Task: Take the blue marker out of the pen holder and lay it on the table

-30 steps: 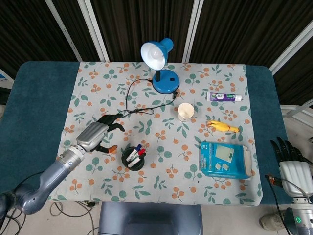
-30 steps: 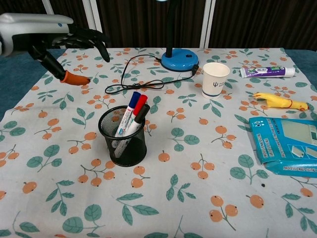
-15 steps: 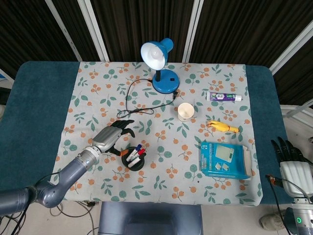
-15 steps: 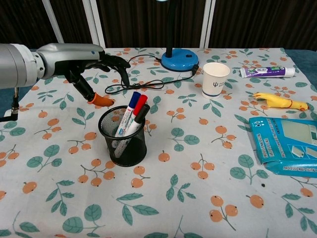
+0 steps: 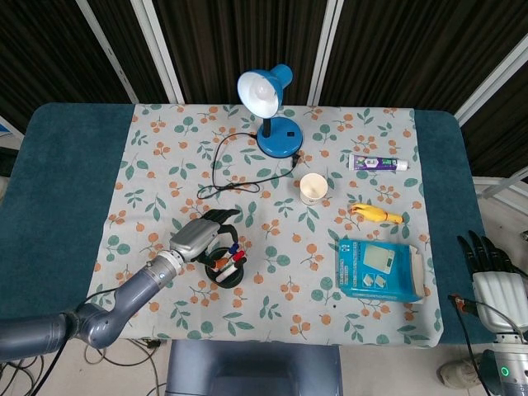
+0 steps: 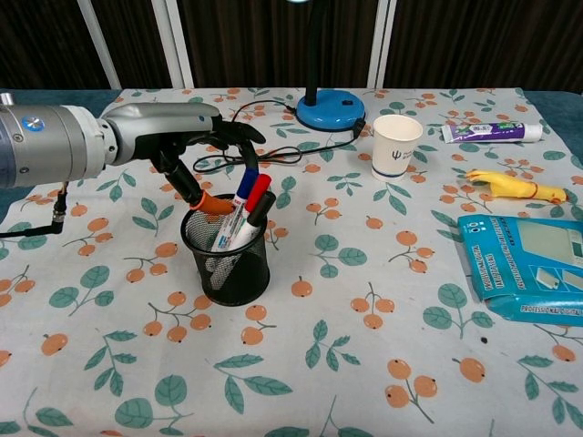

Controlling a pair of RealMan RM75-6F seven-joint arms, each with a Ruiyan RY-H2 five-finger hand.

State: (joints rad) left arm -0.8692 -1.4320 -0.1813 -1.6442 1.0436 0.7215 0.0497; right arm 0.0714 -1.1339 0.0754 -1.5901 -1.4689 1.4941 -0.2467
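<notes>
Chest view: the left hand (image 6: 196, 146) hovered open and empty over the pen holder (image 6: 225, 251), fingers spread. The blue marker (image 6: 239, 202) stood in the holder, leaning cap-up toward the hand, directly beside its fingertips. The right hand (image 5: 493, 276) hung well apart, open.

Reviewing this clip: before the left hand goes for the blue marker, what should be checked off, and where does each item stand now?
1. Blue marker upright in the pen holder, cap exposed: ok.
2. Left hand above the holder, fingers spread, holding nothing: ok.
3. Fingers actually around the blue cap: not ok, no grip yet.
4. Red marker and black marker crowd against the blue one; clean pinch: cannot tell.
5. Bare cloth left of the holder for laying it down: ok.
6. Right hand off the table, out of the way: ok.
</notes>
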